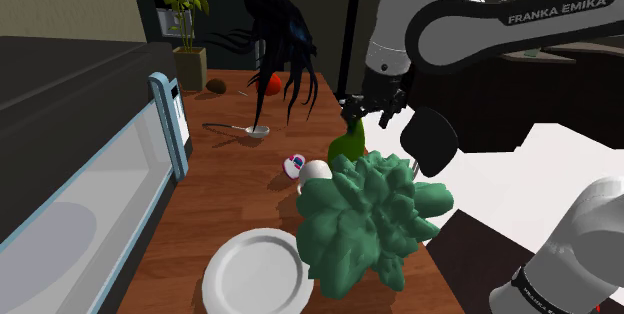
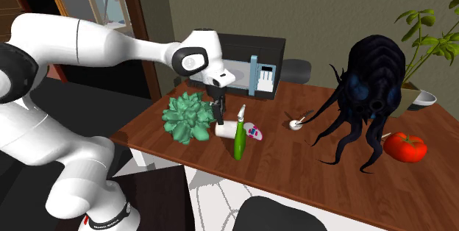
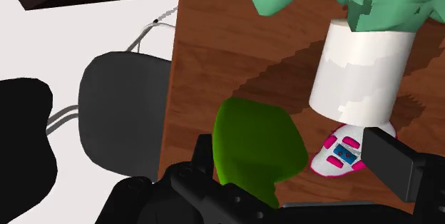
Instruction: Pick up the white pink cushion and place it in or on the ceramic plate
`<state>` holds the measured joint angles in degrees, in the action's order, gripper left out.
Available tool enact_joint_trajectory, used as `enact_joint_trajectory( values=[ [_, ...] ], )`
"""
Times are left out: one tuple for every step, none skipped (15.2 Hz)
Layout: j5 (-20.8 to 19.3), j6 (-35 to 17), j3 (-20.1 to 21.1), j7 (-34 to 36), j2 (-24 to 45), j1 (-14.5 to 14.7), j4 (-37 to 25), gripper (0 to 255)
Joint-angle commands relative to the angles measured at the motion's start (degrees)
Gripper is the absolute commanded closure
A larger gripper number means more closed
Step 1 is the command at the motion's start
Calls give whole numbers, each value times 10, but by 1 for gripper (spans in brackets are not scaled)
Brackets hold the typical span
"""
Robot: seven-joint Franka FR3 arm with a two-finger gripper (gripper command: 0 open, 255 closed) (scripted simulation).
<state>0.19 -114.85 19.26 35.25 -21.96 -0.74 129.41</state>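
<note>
The gripper (image 3: 291, 145) is released: its two fingers stand apart and grasp nothing. In the wrist view a green bottle (image 3: 257, 144) shows between the fingers, closer to one of them; whether it touches that finger cannot be told.

The cushion (image 3: 341, 153) is small, white and pink with blue marks. It lies on the wooden table (image 1: 220, 202), touching the foot of a white pot (image 3: 360, 73), close to the other finger and seen in the wrist view within the gap between the fingers. The pot carries a green leafy plant (image 1: 365, 217).

In the shoulder view the plate (image 1: 257, 274), plain white, sits at the near end of the table, just left of the plant. The cushion lies farther along the table, apart from the plate.

A spoon (image 1: 240, 129) lies beyond the cushion. A black tentacled figure (image 1: 280, 42) stands at the far end, with a red tomato (image 2: 404, 147) beside it. A microwave (image 2: 250, 57) occupies the shoulder view's left side of the table.
</note>
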Motion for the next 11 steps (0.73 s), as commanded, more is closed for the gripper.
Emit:
enact_joint_trajectory(
  values=[
    [-6, -21, 19, 37, 40, -4, -14, 0],
    [-12, -29, 27, 56, 62, -6, -24, 0],
    [-19, -37, 36, 74, 84, -8, -35, 0],
    [-26, -44, 43, 93, 107, -9, -47, 0],
    [-35, -51, 50, 112, 130, -10, -59, 0],
    [-44, -57, 57, 132, 154, -11, -73, 0],
    [-55, -62, 62, 151, 178, -10, -87, 0],
    [-66, -66, 67, 171, 202, -9, -102, 0],
    [-78, -70, 70, 190, 227, -7, -118, 0],
    [-89, -72, 73, 209, 252, -4, -135, 0],
    [-101, -74, 74, 228, 277, 0, -153, 0]
  ],
)
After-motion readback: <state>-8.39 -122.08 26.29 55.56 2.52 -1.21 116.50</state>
